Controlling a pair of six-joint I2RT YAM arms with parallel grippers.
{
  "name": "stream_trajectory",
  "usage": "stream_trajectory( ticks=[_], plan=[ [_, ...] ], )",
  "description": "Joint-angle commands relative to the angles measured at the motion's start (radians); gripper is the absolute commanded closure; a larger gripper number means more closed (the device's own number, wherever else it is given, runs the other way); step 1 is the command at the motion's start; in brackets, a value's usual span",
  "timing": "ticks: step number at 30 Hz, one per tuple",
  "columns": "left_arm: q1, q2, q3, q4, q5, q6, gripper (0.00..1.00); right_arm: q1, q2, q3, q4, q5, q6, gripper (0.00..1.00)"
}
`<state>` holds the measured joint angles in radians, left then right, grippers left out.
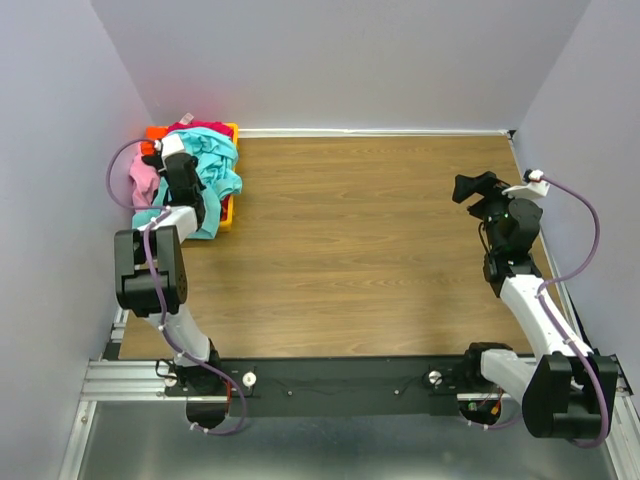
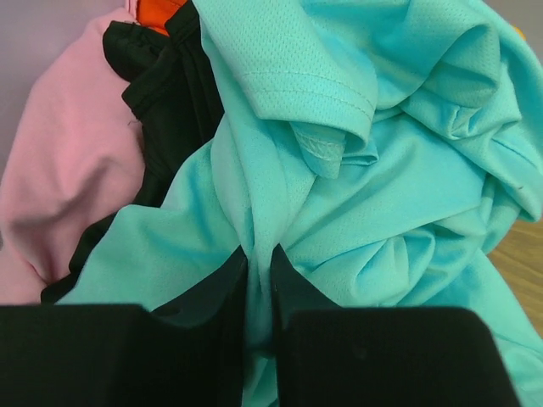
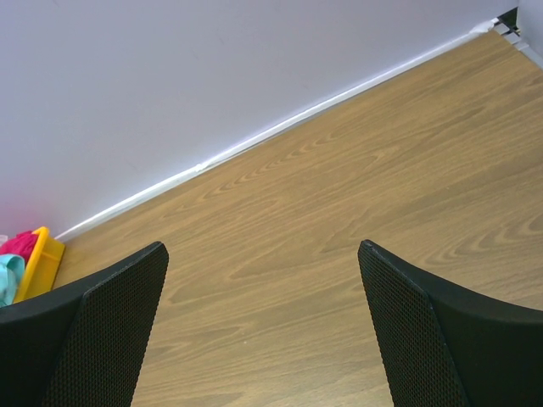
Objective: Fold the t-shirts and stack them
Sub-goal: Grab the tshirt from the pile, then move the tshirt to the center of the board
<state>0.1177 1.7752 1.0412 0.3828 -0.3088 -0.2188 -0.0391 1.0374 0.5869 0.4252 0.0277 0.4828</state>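
A heap of t-shirts fills the yellow-orange bin [image 1: 230, 205] at the table's far left. The turquoise shirt [image 1: 215, 172] lies on top and hangs over the bin's near side. The pink shirt [image 1: 143, 180], magenta-red shirt [image 1: 203, 127] and orange shirt [image 1: 156, 132] show around it. My left gripper [image 1: 183, 172] is over the heap, shut on a fold of the turquoise shirt [image 2: 356, 170]. The black shirt [image 2: 174, 110], pink shirt [image 2: 72, 178] and orange shirt [image 2: 157, 10] lie beside it. My right gripper [image 1: 474, 187] hangs open and empty at the right.
The wooden table [image 1: 360, 230] stretches between the arms, with grey walls on three sides. In the right wrist view the bin [image 3: 38, 259] with shirts shows at the far left, across bare tabletop [image 3: 339, 195].
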Motion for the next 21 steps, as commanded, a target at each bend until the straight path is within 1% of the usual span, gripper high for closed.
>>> stream_trajectory(
  ticks=[1, 2, 3, 6, 7, 10, 13, 14, 17, 18, 19, 21],
  plan=[
    [-0.006, -0.11, -0.026, -0.021, 0.027, -0.01, 0.92, 0.001, -0.025, -0.012, 0.007, -0.008, 0.011, 0.0],
    [-0.007, -0.132, -0.042, -0.021, 0.033, -0.005, 0.97, -0.001, -0.027, -0.013, 0.007, -0.008, 0.011, 0.0],
    [-0.009, -0.158, -0.052, -0.019, 0.042, -0.002, 1.0, -0.001, -0.025, -0.012, 0.007, -0.014, 0.013, 0.0],
    [-0.019, -0.284, -0.085, -0.021, 0.109, 0.001, 1.0, -0.001, -0.008, -0.009, 0.007, -0.023, 0.014, 0.0],
    [-0.029, -0.36, -0.099, -0.019, 0.12, 0.006, 1.0, -0.001, -0.004, -0.007, 0.007, -0.022, 0.011, 0.0],
    [-0.079, -0.515, -0.104, -0.022, 0.143, 0.042, 1.0, 0.001, 0.016, 0.004, 0.004, -0.017, 0.007, 0.0],
    [-0.171, -0.643, -0.087, -0.022, 0.191, 0.09, 1.0, 0.001, 0.035, 0.013, 0.003, -0.015, 0.004, 0.0],
    [-0.223, -0.666, -0.078, -0.024, 0.233, 0.102, 1.0, 0.001, 0.038, 0.016, 0.001, -0.021, 0.004, 0.0],
    [-0.292, -0.727, -0.029, -0.041, 0.318, 0.108, 1.0, 0.001, 0.049, 0.022, -0.002, -0.023, 0.004, 0.0],
    [-0.314, -0.734, -0.02, -0.042, 0.389, 0.108, 1.0, 0.001, 0.047, 0.024, -0.003, -0.022, 0.004, 0.0],
    [-0.361, -0.744, 0.002, -0.045, 0.408, 0.102, 1.0, 0.001, 0.043, 0.022, -0.005, -0.023, 0.005, 0.0],
    [-0.401, -0.744, 0.011, -0.048, 0.45, 0.092, 1.0, 0.001, 0.035, 0.021, -0.009, -0.022, 0.005, 0.0]
  ],
)
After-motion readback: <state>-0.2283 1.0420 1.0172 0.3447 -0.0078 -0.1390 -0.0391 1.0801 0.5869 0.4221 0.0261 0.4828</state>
